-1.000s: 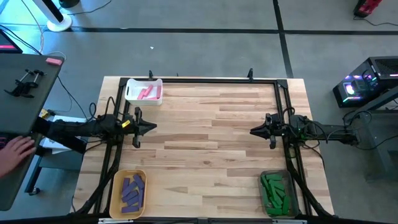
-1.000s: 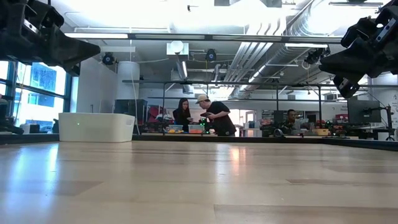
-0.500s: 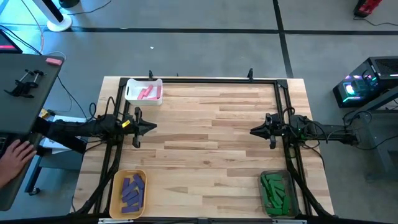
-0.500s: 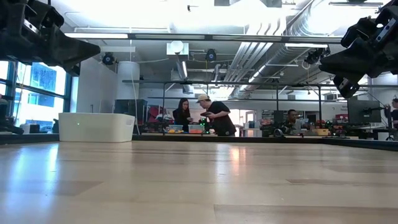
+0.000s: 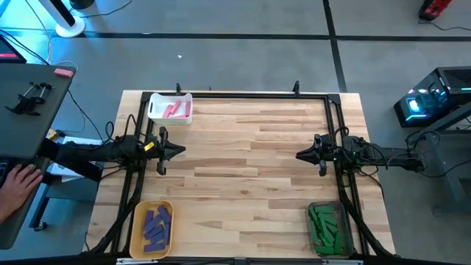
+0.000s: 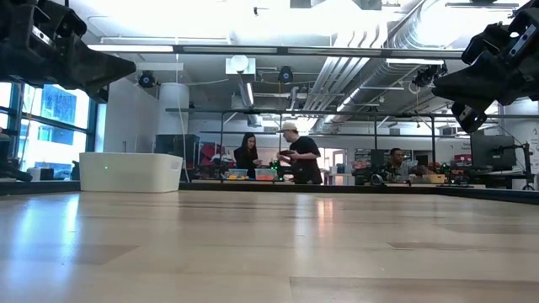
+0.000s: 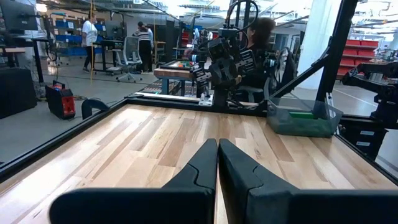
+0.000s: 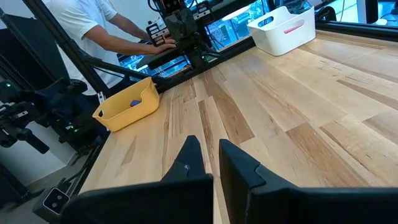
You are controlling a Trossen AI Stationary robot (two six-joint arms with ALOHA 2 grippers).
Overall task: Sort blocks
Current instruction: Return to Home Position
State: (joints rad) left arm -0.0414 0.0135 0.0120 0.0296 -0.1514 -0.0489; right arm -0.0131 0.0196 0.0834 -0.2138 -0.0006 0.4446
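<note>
All blocks lie sorted in three bins at the table's edges. Pink blocks (image 5: 176, 110) are in the white bin (image 5: 156, 108) at the far left corner. Purple blocks (image 5: 157, 224) fill the yellow bin (image 5: 140, 221) at the near left. Green blocks (image 5: 324, 227) sit in the clear bin (image 5: 340, 213) at the near right. My left gripper (image 5: 180, 151) hovers over the table's left side, shut and holding nothing (image 7: 217, 142). My right gripper (image 5: 299, 155) hovers over the right side, pointing toward the left one, with its fingertips (image 8: 210, 144) shut together.
Bare wooden tabletop (image 5: 243, 177) lies between the two grippers. A black metal frame (image 5: 243, 94) runs along the far edge and both sides. A person's hand (image 5: 18, 180) rests at a desk left of the table. People stand in the room beyond (image 6: 295, 156).
</note>
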